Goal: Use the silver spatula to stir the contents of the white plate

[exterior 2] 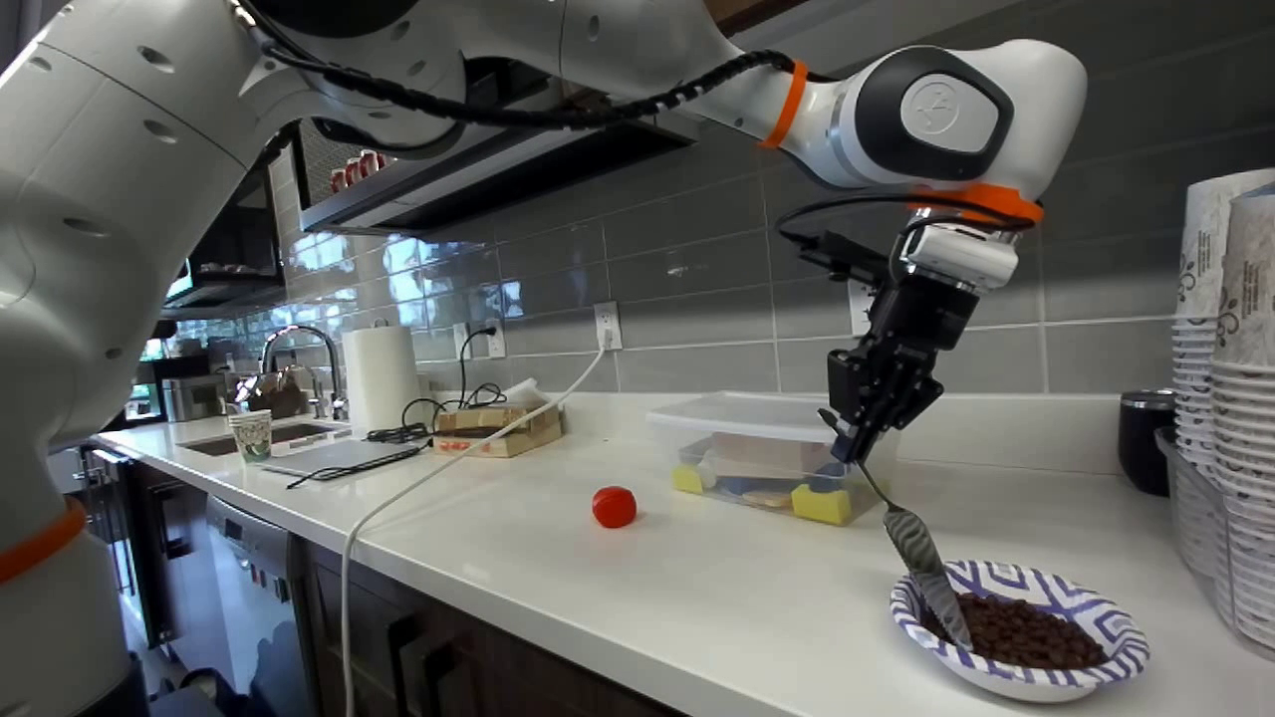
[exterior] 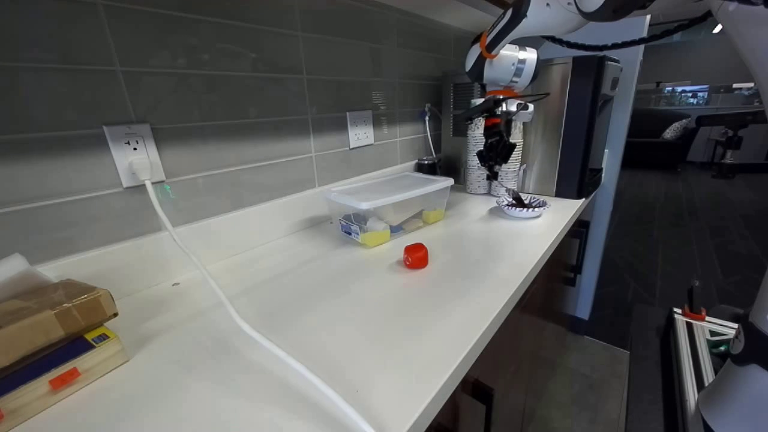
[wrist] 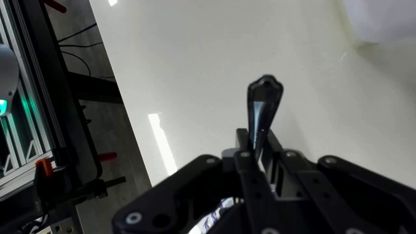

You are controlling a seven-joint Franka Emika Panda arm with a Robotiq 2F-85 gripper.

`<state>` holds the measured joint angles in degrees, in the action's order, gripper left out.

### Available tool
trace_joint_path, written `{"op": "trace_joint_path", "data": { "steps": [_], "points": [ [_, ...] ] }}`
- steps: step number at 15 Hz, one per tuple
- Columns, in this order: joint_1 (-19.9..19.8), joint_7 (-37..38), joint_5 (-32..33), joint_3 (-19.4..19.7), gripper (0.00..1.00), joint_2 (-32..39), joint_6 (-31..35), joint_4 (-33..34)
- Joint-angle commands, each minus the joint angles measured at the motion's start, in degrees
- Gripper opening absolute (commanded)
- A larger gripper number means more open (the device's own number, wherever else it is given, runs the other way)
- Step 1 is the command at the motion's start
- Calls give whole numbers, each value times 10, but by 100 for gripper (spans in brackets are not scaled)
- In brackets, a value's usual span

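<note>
The white plate (exterior 2: 1088, 609), a shallow round dish with a blue-purple pattern, holds small brown pieces (exterior 2: 1036, 634). It also shows in an exterior view (exterior: 522, 212) and partly in the wrist view (wrist: 213, 217), behind my fingers. My gripper (exterior 2: 855, 446) is shut on the handle of the silver spatula (exterior 2: 918, 553), above and beside the plate. The spatula slants down, its blade tip among the brown pieces at the plate's near-left side in that exterior view. In the wrist view the handle end (wrist: 265, 100) sticks out between my fingertips (wrist: 256, 140).
A clear lidded box (exterior 2: 767, 463) stands against the wall, and a red cap-like object (exterior 2: 614, 507) lies in front of it. Tall cup stacks (exterior 2: 1245, 418) and a black tumbler (exterior 2: 1146, 443) stand close to the plate. A steel machine (exterior: 549, 129) stands behind it. The counter's front edge is near.
</note>
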<state>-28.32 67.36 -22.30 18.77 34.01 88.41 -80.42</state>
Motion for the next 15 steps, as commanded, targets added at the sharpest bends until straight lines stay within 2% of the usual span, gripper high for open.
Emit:
{"op": "trace_joint_path", "data": {
  "steps": [1,10,15],
  "points": [
    [2,2,-23,-4,3,-12,15,-12],
    [-6,-52,-51,-16,3,-1,69,-4],
    [2,-88,-36,-14,3,-9,105,-10]
  ]
}}
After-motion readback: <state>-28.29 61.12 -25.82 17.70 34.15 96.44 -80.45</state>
